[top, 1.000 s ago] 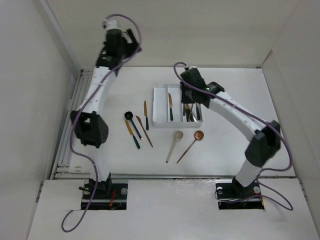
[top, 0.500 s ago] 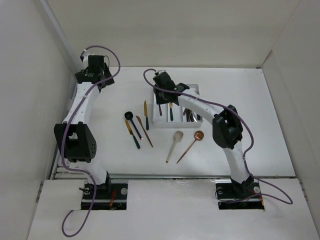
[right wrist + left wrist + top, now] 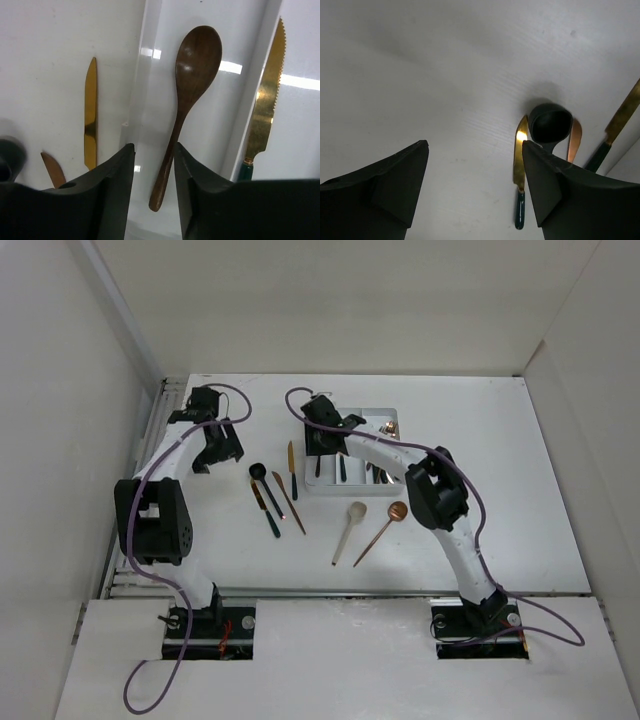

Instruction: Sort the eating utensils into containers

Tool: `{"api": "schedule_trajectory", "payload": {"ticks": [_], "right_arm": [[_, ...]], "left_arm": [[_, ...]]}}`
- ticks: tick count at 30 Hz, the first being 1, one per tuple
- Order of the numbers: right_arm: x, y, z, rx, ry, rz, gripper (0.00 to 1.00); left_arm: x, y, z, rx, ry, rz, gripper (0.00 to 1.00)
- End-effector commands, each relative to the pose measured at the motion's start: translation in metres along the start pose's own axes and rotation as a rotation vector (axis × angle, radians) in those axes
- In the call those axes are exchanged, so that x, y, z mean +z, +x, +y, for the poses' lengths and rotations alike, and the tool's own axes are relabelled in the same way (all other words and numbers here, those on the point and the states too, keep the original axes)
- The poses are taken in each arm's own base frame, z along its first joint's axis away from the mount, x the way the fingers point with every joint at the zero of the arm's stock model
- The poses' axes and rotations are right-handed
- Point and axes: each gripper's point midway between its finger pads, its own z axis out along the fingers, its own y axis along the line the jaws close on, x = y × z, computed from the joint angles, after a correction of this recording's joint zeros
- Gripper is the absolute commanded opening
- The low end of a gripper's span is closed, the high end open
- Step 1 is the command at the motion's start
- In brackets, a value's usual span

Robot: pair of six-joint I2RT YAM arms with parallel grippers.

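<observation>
Now the right gripper (image 3: 154, 146) hangs over the outermost compartment of the white tray (image 3: 143, 75), on the side nearest the loose cutlery. Its jaws are narrowly parted. A dark brown spoon (image 3: 192, 75) lies flat in that compartment, its bowl ahead of the fingertips and its handle end in the gap between the fingers (image 3: 117, 190), touching neither. To the right of the pincer, past a divider, a serrated gold knife (image 3: 265, 105) with a green handle rests in the next compartment. To its left, outside the tray wall, a plain gold knife (image 3: 90, 117) lies on the table.

The left gripper (image 3: 475, 145) hovers low over bare table with its jaws spread wide and nothing between them. Just ahead of its right finger sits the black spoon (image 3: 550, 122), bowl up, with a gold-bladed knife (image 3: 521, 160) and a copper knife (image 3: 575, 139) flanking it.

From above, a cream spoon (image 3: 348, 532) and a copper spoon (image 3: 385, 523) lie side by side on the table, well behind both pincers and nearer the arm bases.
</observation>
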Motion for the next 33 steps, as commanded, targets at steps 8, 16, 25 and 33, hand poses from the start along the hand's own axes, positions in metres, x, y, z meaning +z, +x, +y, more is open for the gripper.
{"api": "schedule_trajectory", "payload": {"ticks": [8, 16, 25, 33], "right_arm": [[-0.087, -0.066, 0.007, 0.116, -0.061, -0.200, 0.47], [-0.140, -0.044, 0.007, 0.050, -0.084, -0.195, 0.47], [-0.140, 0.009, -0.023, 0.086, -0.010, -0.110, 0.42], [-0.152, 0.025, -0.049, 0.081, 0.074, -0.099, 0.40]], "left_arm": [[0.015, 0.104, -0.025, 0.142, 0.099, 0.267, 0.54], [0.010, 0.108, -0.064, 0.238, 0.140, 0.267, 0.53], [0.015, 0.114, -0.101, 0.273, 0.170, 0.304, 0.52], [0.031, 0.120, -0.099, 0.251, 0.122, 0.339, 0.43]]}}
